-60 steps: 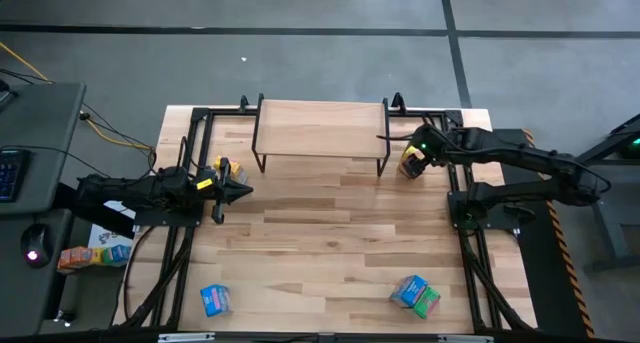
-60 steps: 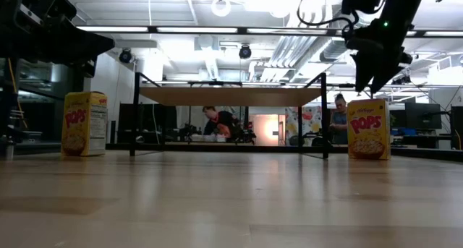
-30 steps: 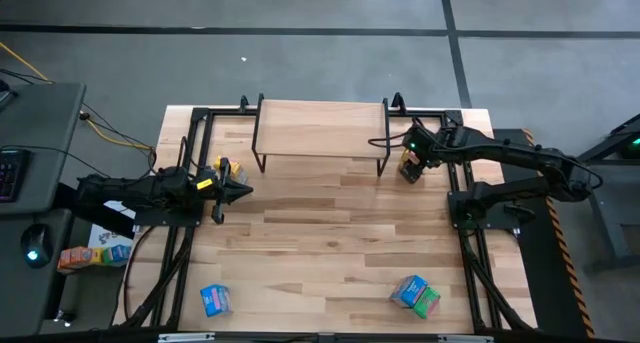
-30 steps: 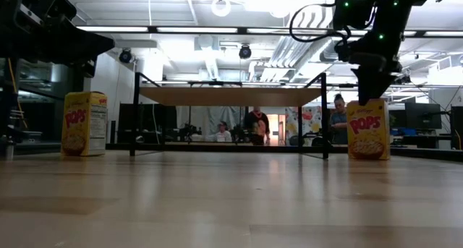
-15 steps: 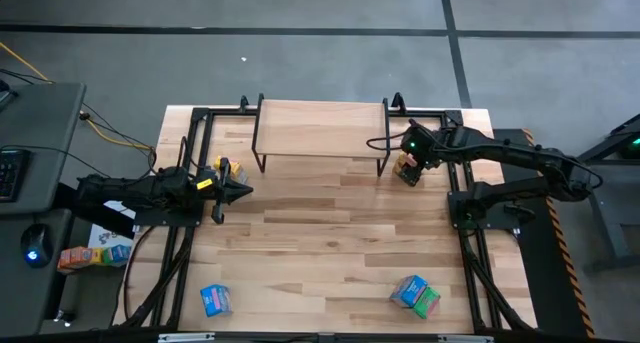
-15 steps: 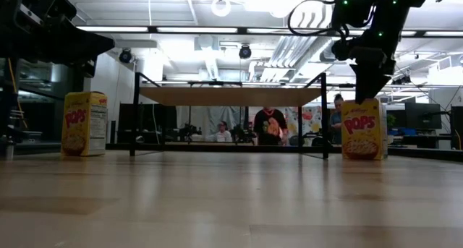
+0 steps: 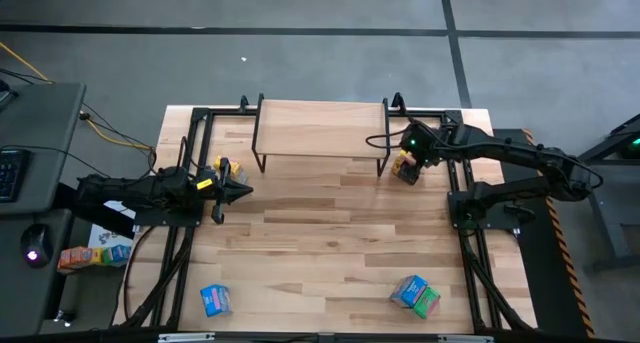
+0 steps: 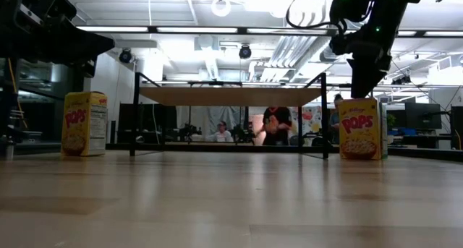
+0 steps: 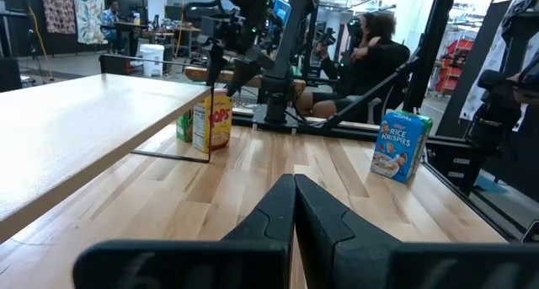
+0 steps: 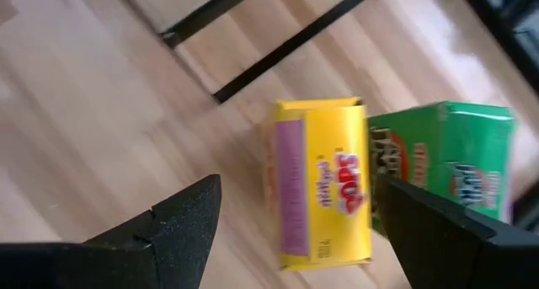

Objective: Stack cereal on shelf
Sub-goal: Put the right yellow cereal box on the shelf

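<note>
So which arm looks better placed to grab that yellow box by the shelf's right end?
The right. Its end effector hangs open directly over the yellow box, while the left end effector sits shut, across the table.

two dark jointed arms, green indicator light and looped black cable on the right one

The table (image 7: 320,243) is pale planked wood with a smooth, faintly glossy finish, and the shelf (image 7: 320,131) is a matt light-wood board on thin black metal legs. The yellow cereal box (image 10: 324,184) is printed cardboard, the green box (image 10: 450,154) beside it slightly shinier.
</note>
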Robot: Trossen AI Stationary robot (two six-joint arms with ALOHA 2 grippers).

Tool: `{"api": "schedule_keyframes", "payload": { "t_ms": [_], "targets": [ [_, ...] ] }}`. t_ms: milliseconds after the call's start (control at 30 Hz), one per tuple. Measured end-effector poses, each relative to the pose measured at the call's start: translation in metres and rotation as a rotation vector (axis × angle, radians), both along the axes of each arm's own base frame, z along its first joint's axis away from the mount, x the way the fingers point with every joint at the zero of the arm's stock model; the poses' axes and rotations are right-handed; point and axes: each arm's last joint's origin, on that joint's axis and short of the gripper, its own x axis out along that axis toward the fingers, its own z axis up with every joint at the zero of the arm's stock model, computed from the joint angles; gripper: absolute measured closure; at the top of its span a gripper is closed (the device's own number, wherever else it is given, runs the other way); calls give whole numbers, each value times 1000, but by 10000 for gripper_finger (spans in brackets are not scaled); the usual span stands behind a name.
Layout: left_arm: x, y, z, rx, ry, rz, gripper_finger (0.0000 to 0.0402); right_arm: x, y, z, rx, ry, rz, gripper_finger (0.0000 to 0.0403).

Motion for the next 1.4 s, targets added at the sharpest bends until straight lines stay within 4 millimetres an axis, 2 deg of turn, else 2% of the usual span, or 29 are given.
{"api": "schedule_keyframes", "payload": {
  "t_ms": [200,433,667,767,1167,1267,1400],
  "targets": [
    [0,0,0,0,0,0,401,0,-1,0,-17,7,-12,98],
    [0,0,0,0,0,0,401,-1,0,-17,9,63,-25,98],
    [0,0,0,0,0,0,401,1,-1,-19,5,58,-31,103],
    [0,0,0,0,0,0,401,2,-2,-21,13,72,-35,127],
    [0,0,0,0,0,0,401,4,-2,-23,35,82,-27,284],
    [0,0,0,0,0,0,401,4,-1,-13,59,88,-21,304],
    [0,0,0,0,0,0,401,4,1,19,126,59,4,309]
  ]
}}
